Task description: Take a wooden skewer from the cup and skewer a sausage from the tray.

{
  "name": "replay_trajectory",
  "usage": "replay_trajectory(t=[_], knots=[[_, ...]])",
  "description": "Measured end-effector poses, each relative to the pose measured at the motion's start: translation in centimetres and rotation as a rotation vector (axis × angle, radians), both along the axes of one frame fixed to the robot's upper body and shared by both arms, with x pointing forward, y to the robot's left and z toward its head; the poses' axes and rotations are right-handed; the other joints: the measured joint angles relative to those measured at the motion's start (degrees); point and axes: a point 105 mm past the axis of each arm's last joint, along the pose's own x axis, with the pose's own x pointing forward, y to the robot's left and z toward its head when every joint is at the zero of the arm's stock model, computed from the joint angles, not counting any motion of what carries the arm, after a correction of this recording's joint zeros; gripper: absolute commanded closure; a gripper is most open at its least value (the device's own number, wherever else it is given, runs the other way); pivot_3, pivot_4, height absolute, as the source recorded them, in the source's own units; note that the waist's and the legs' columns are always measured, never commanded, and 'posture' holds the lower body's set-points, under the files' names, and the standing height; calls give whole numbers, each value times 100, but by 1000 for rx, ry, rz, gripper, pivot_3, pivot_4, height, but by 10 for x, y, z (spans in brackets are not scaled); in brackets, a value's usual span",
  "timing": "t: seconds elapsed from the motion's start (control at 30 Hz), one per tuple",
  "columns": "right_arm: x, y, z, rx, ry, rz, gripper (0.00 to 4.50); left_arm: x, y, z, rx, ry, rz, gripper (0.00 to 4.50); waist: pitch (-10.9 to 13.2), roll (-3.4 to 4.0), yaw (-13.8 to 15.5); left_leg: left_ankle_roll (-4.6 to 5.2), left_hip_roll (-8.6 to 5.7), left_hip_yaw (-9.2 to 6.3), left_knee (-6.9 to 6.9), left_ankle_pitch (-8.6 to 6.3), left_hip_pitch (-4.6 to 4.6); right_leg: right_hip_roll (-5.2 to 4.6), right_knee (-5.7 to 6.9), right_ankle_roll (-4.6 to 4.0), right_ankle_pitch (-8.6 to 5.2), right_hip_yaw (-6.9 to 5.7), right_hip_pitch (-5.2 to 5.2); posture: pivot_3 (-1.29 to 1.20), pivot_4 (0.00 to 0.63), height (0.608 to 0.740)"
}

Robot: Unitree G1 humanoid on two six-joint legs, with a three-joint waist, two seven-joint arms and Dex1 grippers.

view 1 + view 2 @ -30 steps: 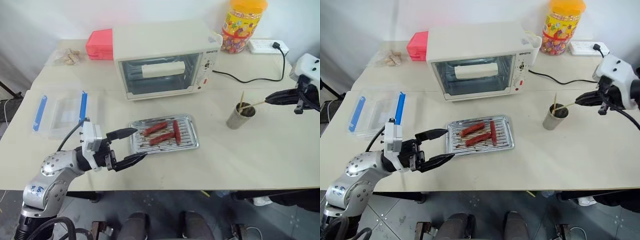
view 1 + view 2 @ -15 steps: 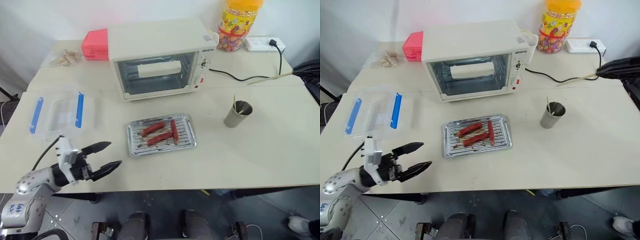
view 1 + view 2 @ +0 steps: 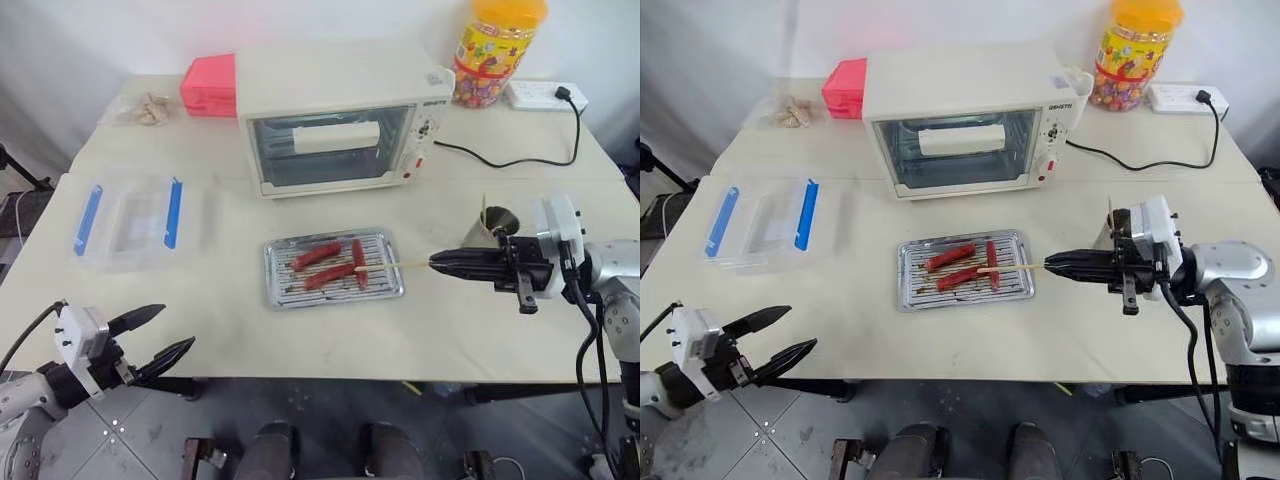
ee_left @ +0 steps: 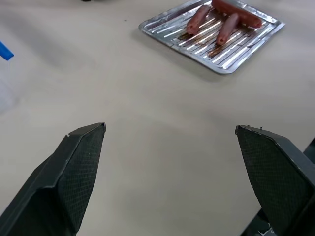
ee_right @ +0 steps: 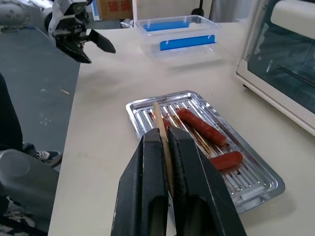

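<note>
While the right pincer (image 3: pixel 1052 266) reaches level, clenched on the wooden skewer (image 3: pixel 1012 267) tipped over the tray (image 3: pixel 965 297), the left pincer (image 3: pixel 780 335) hangs released off the counter (image 3: pixel 940 330).

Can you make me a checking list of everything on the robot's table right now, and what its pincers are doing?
Surface: pale table, two tops pushed together, seam in front of the oven.
Job's things: wooden skewer held level, tip over the tray; three sausages on the rack, one being the sausage nearest the tip; cup behind the right pincer.
Clutter: toaster oven, pink box, clear box with blue clips, candy jar, bag of snacks.
Pincers: right pincer shut on the skewer; left pincer open, holding nothing, at the table's near edge.
Cables: black oven cord to the power strip.
Surroundings: grey floor, pale wall.
</note>
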Motion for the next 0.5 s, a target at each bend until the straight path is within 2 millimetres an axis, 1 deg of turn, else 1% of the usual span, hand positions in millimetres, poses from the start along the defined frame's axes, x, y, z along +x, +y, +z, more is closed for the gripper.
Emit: replay_trajectory(t=[0.07,0.17,0.27,0.3,0.37,0.43,0.5], knots=[[-2,9,1,16,-19,33,4472,4,-18,11,-22,-35,-75,0,0,0,-8,-4,3,-11,-1,-3,14,-28,0,-2,-1,18,14,0,150,740],[-5,30,5,54,-16,107,4472,12,-50,23,-41,-82,-217,0,-1,1,-30,-8,1,-18,-7,-3,10,-31,2,-6,-3,20,8,0,150,740],[-10,51,7,74,-5,189,4472,19,-85,41,-87,-133,-365,0,-1,1,-48,-10,-1,-23,-11,-4,3,-27,12,-5,-3,13,7,0,150,740],[-11,55,6,81,5,205,4472,21,-94,44,-97,-139,-407,0,-1,1,-53,-9,-3,-23,-13,-5,2,-27,11,-5,-3,9,8,0,150,740],[-11,62,7,101,20,231,4472,25,-109,50,-129,-151,-465,0,-1,1,-74,-7,-8,-21,-13,-5,0,-26,11,-4,-2,-6,6,0,150,740],[-12,70,10,121,27,261,4472,28,-123,57,-171,-165,-517,0,0,0,-109,-6,-8,-20,-8,-5,-2,8,11,-1,-1,-21,6,0,150,740],[-11,75,12,140,33,269,4472,29,-133,62,-206,-161,-558,0,-1,0,-123,-6,-6,-20,-6,-5,-2,11,13,-1,0,-22,7,0,150,740]])
